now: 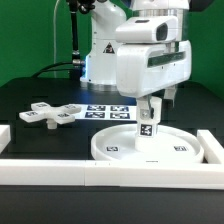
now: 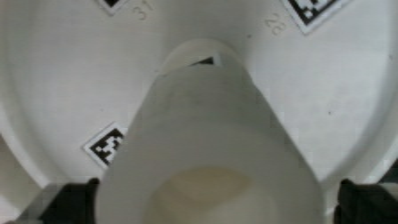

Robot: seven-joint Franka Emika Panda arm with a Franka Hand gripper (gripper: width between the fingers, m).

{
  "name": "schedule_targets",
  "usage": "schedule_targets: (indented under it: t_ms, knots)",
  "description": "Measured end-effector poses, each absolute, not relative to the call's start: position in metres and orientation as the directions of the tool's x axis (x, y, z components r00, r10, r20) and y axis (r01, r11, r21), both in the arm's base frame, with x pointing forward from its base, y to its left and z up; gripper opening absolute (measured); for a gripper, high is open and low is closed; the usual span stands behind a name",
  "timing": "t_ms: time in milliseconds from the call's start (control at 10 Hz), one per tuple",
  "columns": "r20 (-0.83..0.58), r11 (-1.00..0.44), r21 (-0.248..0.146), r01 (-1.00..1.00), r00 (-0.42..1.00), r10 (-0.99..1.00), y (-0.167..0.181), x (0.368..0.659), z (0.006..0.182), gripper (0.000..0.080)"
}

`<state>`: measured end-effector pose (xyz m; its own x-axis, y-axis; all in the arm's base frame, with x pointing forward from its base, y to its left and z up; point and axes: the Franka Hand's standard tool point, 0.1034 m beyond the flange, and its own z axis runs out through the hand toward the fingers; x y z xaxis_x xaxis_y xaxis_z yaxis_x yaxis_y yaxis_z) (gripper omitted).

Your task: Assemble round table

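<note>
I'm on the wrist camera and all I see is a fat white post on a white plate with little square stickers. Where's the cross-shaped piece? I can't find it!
Observer: The cross-shaped foot piece lies flat on the black table, toward the exterior view's left, apart from the round disc.
Operator: Is my post standing up straight?
Observer: Yes, the leg stands upright near the middle of the disc.
Operator: What's in front of the plate?
Observer: A long white border bar runs along the table just in front of the disc.
</note>
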<state>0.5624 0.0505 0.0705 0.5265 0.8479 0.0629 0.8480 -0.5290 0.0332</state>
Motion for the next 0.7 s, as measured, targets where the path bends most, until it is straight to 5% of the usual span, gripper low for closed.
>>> schedule_targets:
  t_ms: [700]
  knots:
    - [-0.068,0.141,0.094,0.986,-0.135,0.989,0.0529,0.5638,0.0685,0.0649]
